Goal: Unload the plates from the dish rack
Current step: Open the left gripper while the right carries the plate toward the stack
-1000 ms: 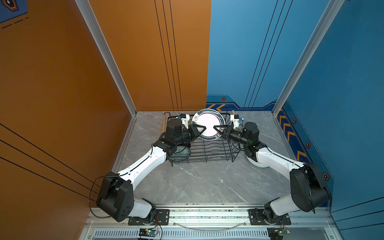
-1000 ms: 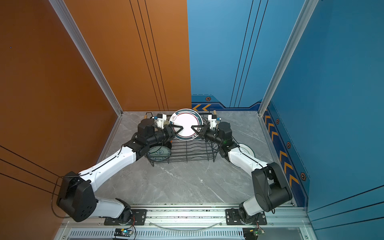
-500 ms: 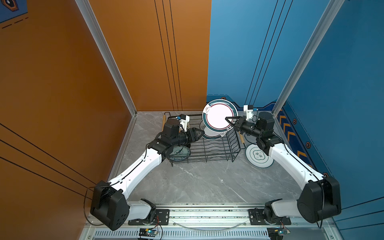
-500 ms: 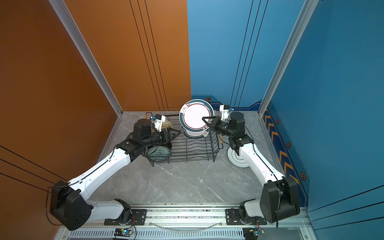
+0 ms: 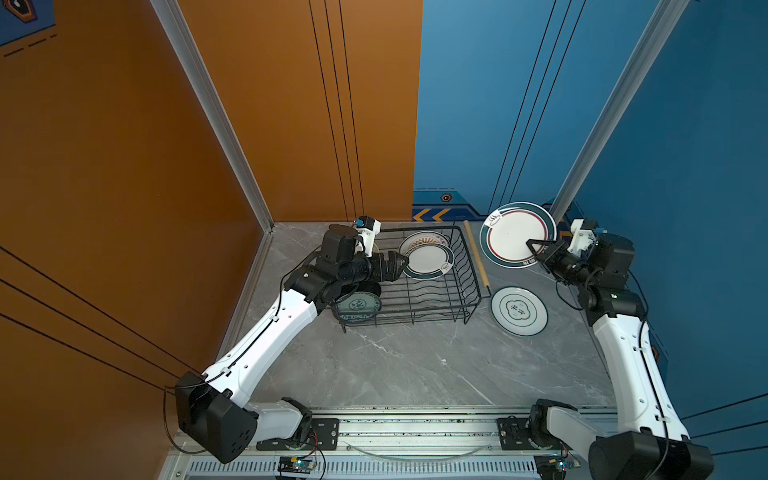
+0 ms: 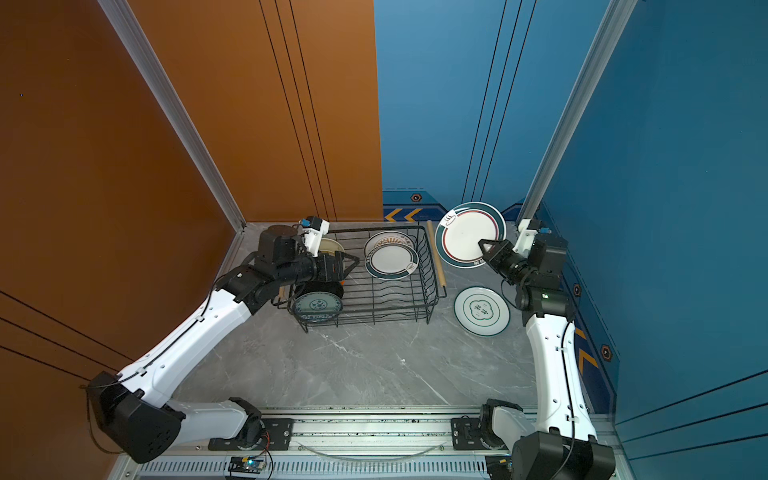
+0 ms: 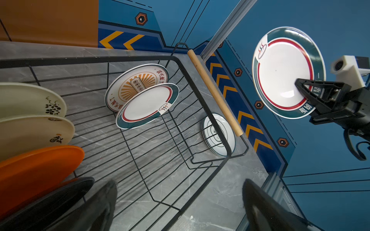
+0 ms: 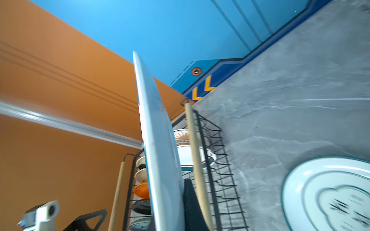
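My right gripper [image 5: 536,249] is shut on the lower edge of a white plate with a green rim and red ring [image 5: 517,235] [image 6: 469,234], held upright in the air to the right of the dish rack [image 5: 407,322]. In the right wrist view this plate [image 8: 158,150] stands edge-on between the jaws. My left gripper [image 5: 399,266] [image 7: 180,206] hangs open and empty over the rack's left half. Inside stand a sunburst plate [image 7: 138,84], a green-rimmed plate [image 7: 147,106], two cream plates [image 7: 30,100], an orange one [image 7: 40,166] and a black one [image 7: 60,196].
A white plate with a green emblem [image 5: 518,310] [image 6: 481,310] lies flat on the grey table right of the rack, below the held plate. The rack's wooden handle [image 5: 477,257] runs along its right end. The blue wall stands close behind my right arm.
Both grippers held the plate above the rack; the left one let go, opened wide and drew back left. The right arm carried the plate rightward, past the rack's right end.
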